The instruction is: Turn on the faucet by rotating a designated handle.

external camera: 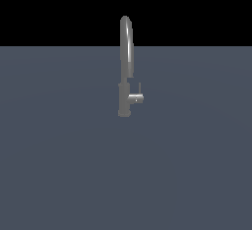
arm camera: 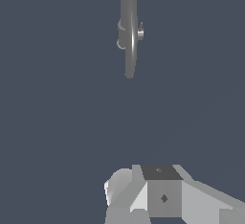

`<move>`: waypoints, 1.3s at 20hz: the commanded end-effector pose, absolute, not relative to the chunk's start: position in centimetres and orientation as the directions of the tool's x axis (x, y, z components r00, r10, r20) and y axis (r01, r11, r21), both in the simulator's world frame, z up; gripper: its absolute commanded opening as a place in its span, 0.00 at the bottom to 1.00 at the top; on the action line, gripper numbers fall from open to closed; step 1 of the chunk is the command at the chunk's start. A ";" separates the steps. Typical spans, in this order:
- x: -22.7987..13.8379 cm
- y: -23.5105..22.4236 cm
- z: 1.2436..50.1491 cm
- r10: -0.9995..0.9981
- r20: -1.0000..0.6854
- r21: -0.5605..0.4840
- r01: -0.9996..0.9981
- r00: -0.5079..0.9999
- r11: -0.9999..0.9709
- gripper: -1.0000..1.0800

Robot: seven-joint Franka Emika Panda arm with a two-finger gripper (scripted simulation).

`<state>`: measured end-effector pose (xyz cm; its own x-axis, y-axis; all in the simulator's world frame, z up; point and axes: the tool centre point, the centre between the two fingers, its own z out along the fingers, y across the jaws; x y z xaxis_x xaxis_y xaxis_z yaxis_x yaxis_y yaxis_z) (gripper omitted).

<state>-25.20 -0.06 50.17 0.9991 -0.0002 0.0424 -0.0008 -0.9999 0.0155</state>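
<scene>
The faucet (external camera: 126,67) is a slim grey tap with a high arched spout, standing upright on the blue-grey floor in the middle of the exterior view. Its handle (external camera: 136,98) is a short horizontal stub sticking out toward the exterior view's right, with a thin pin rising from it. The wrist view looks down on the faucet (arm camera: 128,27), and the handle (arm camera: 139,34) shows as a small stub at its side. My gripper (arm camera: 160,173) appears only in the wrist view, well apart from the faucet and touching nothing. Its fingers are not clearly distinguishable. The arm is out of the exterior view.
A flat blue-grey floor (external camera: 59,165) surrounds the faucet on all sides, with a black background behind it. No other objects show.
</scene>
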 end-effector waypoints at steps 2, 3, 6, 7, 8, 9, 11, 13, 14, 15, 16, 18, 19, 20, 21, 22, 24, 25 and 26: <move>-25.2 0.0 50.2 0.000 0.042 0.016 -0.001 0.999 -1.000 0.00; -25.1 -0.1 50.2 -0.001 0.041 0.014 -0.002 0.999 -1.000 0.00; -24.9 0.0 50.1 -0.007 0.035 0.009 -0.008 0.999 -1.000 0.00; -24.7 0.0 50.1 -0.011 0.032 0.005 -0.011 0.999 -1.000 0.00; -24.5 0.0 50.1 -0.014 0.028 0.002 -0.014 1.000 -1.000 0.00; -24.3 0.0 50.1 -0.019 0.023 -0.002 -0.019 1.000 -1.000 0.00; -23.8 0.1 50.0 -0.029 0.012 -0.012 -0.029 1.000 -1.000 0.00; -23.2 0.1 50.0 -0.042 -0.002 -0.024 -0.042 0.999 -0.999 0.00; -22.8 0.1 49.9 -0.049 -0.010 -0.031 -0.049 0.999 -0.998 0.00; -22.4 0.2 49.9 -0.056 -0.019 -0.039 -0.057 0.998 -0.998 0.00; -22.0 0.2 49.8 -0.065 -0.028 -0.046 -0.066 0.998 -0.997 0.00; -21.1 0.2 49.7 -0.082 -0.050 -0.064 -0.085 0.995 -0.994 0.00; -20.6 0.2 49.6 -0.092 -0.062 -0.073 -0.096 0.994 -0.993 0.00; -20.0 0.2 49.5 -0.102 -0.074 -0.082 -0.108 0.992 -0.991 0.00; -19.5 0.2 49.4 -0.112 -0.088 -0.092 -0.120 0.990 -0.988 0.00; -18.9 0.2 49.3 -0.123 -0.102 -0.103 -0.133 0.987 -0.986 0.00; -17.7 0.2 49.0 -0.144 -0.130 -0.122 -0.160 0.981 -0.980 0.00; -17.1 0.2 48.9 -0.154 -0.145 -0.132 -0.173 0.977 -0.976 0.00; -16.5 0.2 48.7 -0.164 -0.159 -0.142 -0.186 0.974 -0.972 0.00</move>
<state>-17.44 0.21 48.94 0.9794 -0.1481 -0.1370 -0.1657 -0.9779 -0.1273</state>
